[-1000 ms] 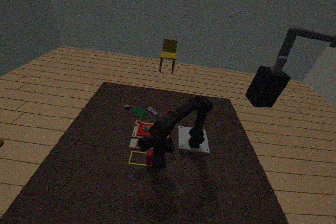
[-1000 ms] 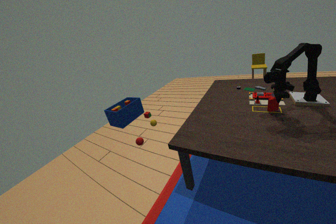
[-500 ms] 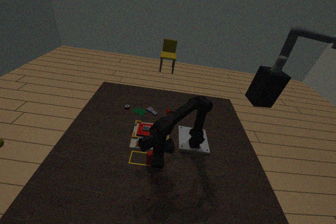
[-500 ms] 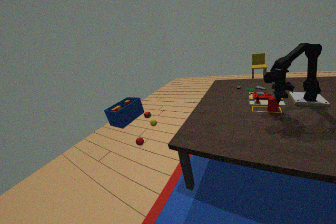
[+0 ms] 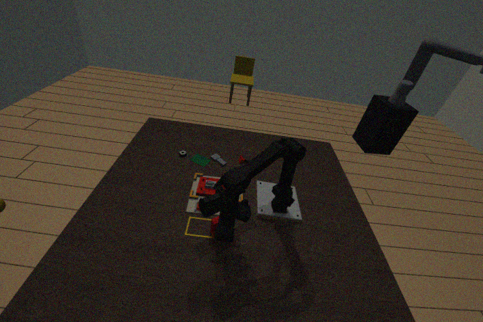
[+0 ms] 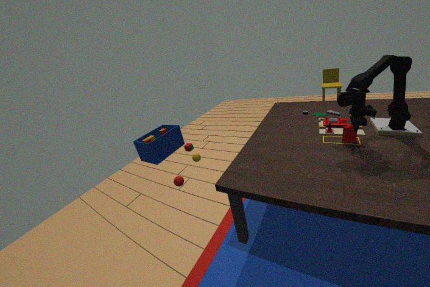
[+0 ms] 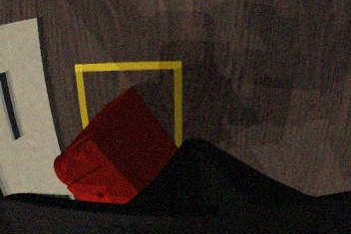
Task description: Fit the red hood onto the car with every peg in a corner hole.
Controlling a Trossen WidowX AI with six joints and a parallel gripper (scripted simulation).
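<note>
The red hood (image 5: 215, 225) (image 6: 348, 134) (image 7: 135, 140) stands tipped up on an edge, turned at an angle and partly over the yellow outline (image 5: 198, 236) (image 6: 323, 139) (image 7: 130, 66) on the table. My gripper (image 5: 225, 237) (image 6: 356, 128) (image 7: 193, 148) is shut with nothing seen between the fingers, low and close beside the hood; contact is unclear. The red chassis (image 5: 203, 190) (image 6: 326, 123) sits in the jig behind, with the grey engine block (image 5: 210, 184) (image 6: 332, 120) on it. The arm hides part of the chassis. The pegs are too small to tell.
A pale board (image 5: 191, 208) (image 6: 323, 131) (image 7: 25, 120) lies between outline and chassis, bearing a small red-and-black part (image 6: 329, 130). Farther back lie a green plate (image 5: 200, 160) (image 6: 318, 114), a grey part (image 5: 218, 159) (image 6: 332, 113) and a wheel (image 5: 182, 152) (image 6: 305, 112).
</note>
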